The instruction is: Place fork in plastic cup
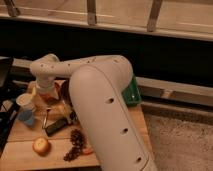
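Lying flat on the tabletop [17, 150], the fork [45, 120] sits just beneath the gripper [48, 97], against a black block [56, 126]. The gripper hangs spread and empty, likely lining up a grasp. The cup [25, 101] stands upright close beside it.

arm [102, 107]: smooth pale shell, plastic-looking, soft sheen
gripper [49, 96]: at the arm's end, low over the table's back left, jaws apart; finish hard to tell
table [20, 151]: light wood, matt
plastic cup [23, 101]: whitish, smooth
blue cup [26, 119]: smooth plastic
fork [44, 120]: thin silvery metal
block [55, 128]: black, matt
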`<act>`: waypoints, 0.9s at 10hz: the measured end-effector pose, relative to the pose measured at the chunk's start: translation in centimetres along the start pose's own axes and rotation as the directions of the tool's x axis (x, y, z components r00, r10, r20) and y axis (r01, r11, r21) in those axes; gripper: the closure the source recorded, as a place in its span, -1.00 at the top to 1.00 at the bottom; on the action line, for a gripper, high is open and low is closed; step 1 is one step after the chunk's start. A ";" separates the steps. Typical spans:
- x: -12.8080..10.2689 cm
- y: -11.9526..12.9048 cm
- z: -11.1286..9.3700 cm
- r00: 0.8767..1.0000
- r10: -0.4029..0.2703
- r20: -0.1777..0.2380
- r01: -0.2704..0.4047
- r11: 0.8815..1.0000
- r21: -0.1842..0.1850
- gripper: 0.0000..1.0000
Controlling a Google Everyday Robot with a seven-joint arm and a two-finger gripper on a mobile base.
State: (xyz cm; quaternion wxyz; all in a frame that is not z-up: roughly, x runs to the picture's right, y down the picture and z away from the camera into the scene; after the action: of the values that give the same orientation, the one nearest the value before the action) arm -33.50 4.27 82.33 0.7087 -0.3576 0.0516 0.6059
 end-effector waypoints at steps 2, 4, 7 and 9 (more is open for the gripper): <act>0.2 0.5 0.3 1.000 0.000 0.002 0.000 1.000 -0.006 0.60; 0.2 0.3 0.3 1.000 0.003 0.002 -0.003 1.000 -0.005 0.60; 0.1 0.6 0.9 1.000 0.001 0.014 -0.001 1.000 -0.002 0.60; -0.5 1.9 2.6 1.000 -0.011 0.012 0.011 1.000 0.002 0.60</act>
State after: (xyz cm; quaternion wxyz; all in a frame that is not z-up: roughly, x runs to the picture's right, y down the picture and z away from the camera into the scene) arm -36.26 5.32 83.69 0.7128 -0.3536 0.0461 0.6039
